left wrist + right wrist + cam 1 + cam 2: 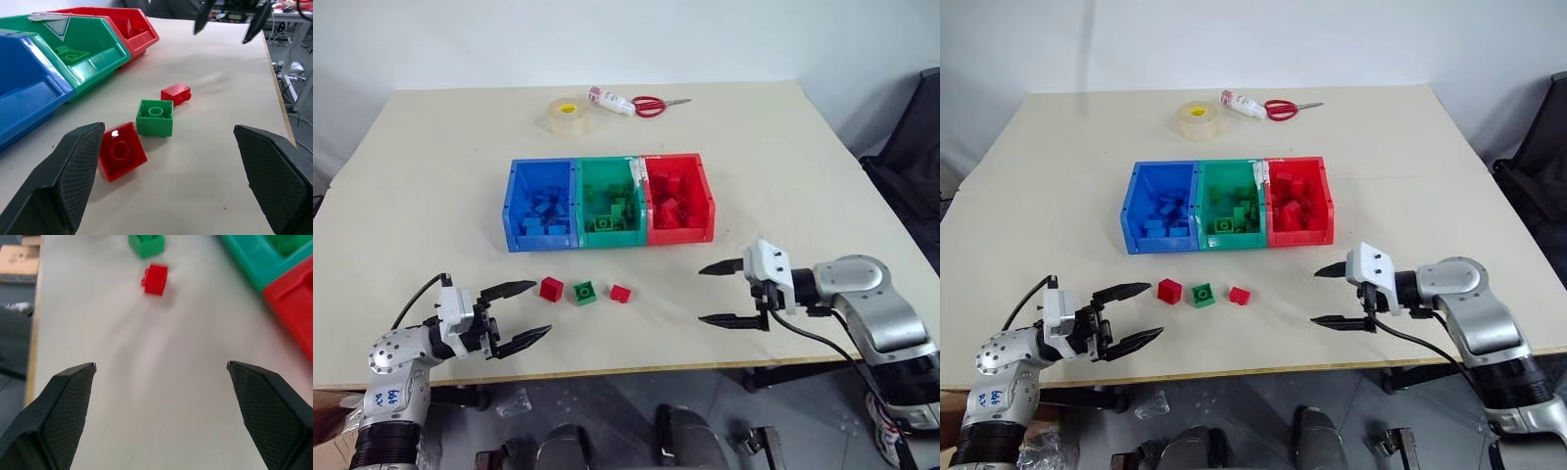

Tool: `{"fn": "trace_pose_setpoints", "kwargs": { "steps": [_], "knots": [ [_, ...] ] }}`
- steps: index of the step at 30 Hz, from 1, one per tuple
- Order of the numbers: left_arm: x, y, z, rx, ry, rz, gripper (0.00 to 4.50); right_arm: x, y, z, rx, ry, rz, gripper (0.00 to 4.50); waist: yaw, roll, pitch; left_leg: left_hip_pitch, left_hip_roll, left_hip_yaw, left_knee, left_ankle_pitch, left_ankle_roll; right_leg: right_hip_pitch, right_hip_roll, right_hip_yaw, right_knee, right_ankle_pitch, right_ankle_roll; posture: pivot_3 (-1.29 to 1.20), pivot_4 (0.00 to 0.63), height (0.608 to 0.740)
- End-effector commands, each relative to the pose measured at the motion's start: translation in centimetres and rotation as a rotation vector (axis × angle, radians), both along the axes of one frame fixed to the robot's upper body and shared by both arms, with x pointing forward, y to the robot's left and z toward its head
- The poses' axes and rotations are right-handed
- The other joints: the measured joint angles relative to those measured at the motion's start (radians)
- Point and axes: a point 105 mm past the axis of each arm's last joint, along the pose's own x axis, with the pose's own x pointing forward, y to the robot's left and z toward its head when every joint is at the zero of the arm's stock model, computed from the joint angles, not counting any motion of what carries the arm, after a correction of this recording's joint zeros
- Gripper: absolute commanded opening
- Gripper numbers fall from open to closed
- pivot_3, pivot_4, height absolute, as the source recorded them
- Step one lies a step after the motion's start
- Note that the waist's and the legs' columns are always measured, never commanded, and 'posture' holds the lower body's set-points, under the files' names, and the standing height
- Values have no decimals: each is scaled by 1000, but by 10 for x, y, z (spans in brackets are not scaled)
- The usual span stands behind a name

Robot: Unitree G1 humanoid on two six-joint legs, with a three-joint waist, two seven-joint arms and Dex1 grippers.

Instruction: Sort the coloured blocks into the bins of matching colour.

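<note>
Beige table (431,176), head view: your 3 joined bins (609,203) sit at centre, sloped fronts facing you for easy drops; 3 loose blocks (585,292) line up just below.

Left wrist view: left gripper (168,171) gapes wide, empty, nearest red block (120,151) beside 1 finger.

Right wrist view: right gripper (161,382) spread wide, empty, bare tabletop ahead.

blocks (585,292) before bins (607,236), tape (568,117) behind
</note>
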Motion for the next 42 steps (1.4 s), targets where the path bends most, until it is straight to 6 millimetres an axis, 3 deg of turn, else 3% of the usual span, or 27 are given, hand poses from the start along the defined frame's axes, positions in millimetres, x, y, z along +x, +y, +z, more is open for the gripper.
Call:
{"fn": "trace_pose_setpoints", "kwargs": {
  "steps": [1,7,14,18,19,21,30,34,38,42],
  "knots": [
    [-1,4,13,8,-55,11,4500,-3,6,12,13,-43,25,4483,5,0,0,0,0,0,0,0,0,0,0,0,0,0,0,0,150,740],
    [1,4,16,10,-64,6,4500,9,42,10,37,-72,43,4483,6,0,0,0,0,0,0,0,0,0,0,0,0,0,0,0,150,740],
    [-1,4,17,12,-71,7,4500,20,105,-13,27,-39,93,4483,7,0,0,-1,0,0,0,0,0,0,0,-1,2,0,0,0,150,740],
    [-3,3,18,12,-74,9,4500,27,125,-19,31,-42,89,4483,8,0,0,-1,0,0,1,0,0,-1,0,-1,6,0,0,0,150,740],
    [-4,3,18,12,-74,10,4500,28,127,-21,33,-41,85,4108,8,0,0,-1,0,0,1,0,0,-1,0,-1,6,0,0,0,150,740],
    [-5,3,18,13,-73,12,4500,28,130,-21,39,-48,93,3644,9,0,0,-1,0,0,1,0,0,0,0,-1,6,0,0,0,150,740],
    [-5,2,18,11,-70,16,4500,31,122,-17,55,-70,62,639,7,0,0,-1,0,0,1,0,0,0,0,-1,6,0,0,0,150,740],
    [-2,0,18,9,-70,8,4500,29,117,-5,94,-82,54,613,7,0,0,-1,0,0,1,0,0,-1,0,-1,6,0,0,0,150,740],
    [1,-1,19,8,-71,2,4500,30,104,24,176,-109,18,613,8,0,0,-1,0,0,1,0,0,-1,0,-1,6,0,0,0,150,740],
    [4,-3,18,7,-67,-6,4500,56,78,59,236,-204,-135,613,8,0,0,-1,0,0,1,0,0,0,0,-1,5,0,0,0,150,740]
  ]
}}
